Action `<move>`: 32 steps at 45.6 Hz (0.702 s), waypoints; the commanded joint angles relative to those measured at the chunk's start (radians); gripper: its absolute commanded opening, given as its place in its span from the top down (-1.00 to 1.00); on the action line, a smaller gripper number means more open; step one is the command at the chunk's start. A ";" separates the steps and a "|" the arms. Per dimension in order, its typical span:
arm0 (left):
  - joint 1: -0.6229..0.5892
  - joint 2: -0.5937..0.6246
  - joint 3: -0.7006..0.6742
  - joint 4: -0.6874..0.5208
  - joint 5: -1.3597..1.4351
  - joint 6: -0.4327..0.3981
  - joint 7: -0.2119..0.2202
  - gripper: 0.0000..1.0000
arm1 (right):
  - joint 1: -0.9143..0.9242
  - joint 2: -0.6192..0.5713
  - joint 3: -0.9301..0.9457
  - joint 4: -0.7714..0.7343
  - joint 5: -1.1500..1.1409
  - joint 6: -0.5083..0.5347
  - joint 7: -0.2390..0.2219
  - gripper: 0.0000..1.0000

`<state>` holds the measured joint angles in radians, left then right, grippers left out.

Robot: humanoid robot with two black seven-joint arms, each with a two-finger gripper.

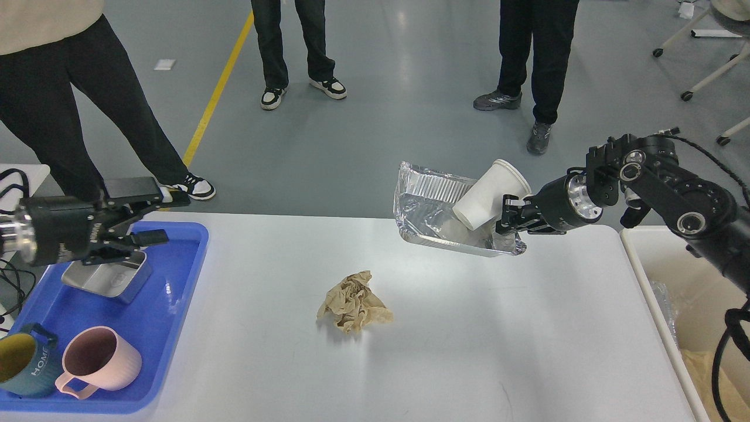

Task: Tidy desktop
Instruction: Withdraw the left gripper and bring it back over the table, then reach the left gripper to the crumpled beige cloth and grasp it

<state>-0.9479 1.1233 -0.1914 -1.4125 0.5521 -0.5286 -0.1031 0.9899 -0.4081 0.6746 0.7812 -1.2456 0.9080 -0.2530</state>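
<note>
The white desktop (469,340) fills the lower view. A crumpled brown paper wad (353,302) lies at its middle. My right gripper (508,224) is shut on the near right rim of a foil tray (433,217) and holds it tilted above the desktop's far edge. A white paper cup (489,195) lies tipped inside the foil tray. My left gripper (167,220) is open and empty above the far part of the blue plastic tray (170,305), its fingers pointing right.
The blue tray holds a steel box (111,281), a pink mug (99,358) and a dark teal mug (23,366). A cream-white bin (656,275) stands at the right edge. Three people stand beyond the table.
</note>
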 commanded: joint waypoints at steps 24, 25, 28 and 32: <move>-0.005 -0.701 0.119 0.250 0.336 0.237 0.238 -0.91 | -0.020 -0.040 0.033 0.029 0.002 0.003 0.001 1.00; -0.005 -0.706 0.121 0.256 0.338 0.242 0.240 -0.91 | -0.023 -0.040 0.036 0.030 0.002 0.002 0.001 1.00; -0.006 -0.723 0.130 0.282 0.344 0.254 0.244 -0.91 | -0.027 -0.040 0.042 0.035 0.002 0.002 0.001 1.00; -0.009 -0.749 0.141 0.316 0.354 0.259 0.252 -0.91 | -0.031 -0.040 0.043 0.036 0.002 0.002 0.001 1.00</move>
<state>-0.9548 0.4038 -0.0637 -1.1371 0.8949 -0.2788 0.1395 0.9656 -0.4473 0.7136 0.8136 -1.2441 0.9105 -0.2517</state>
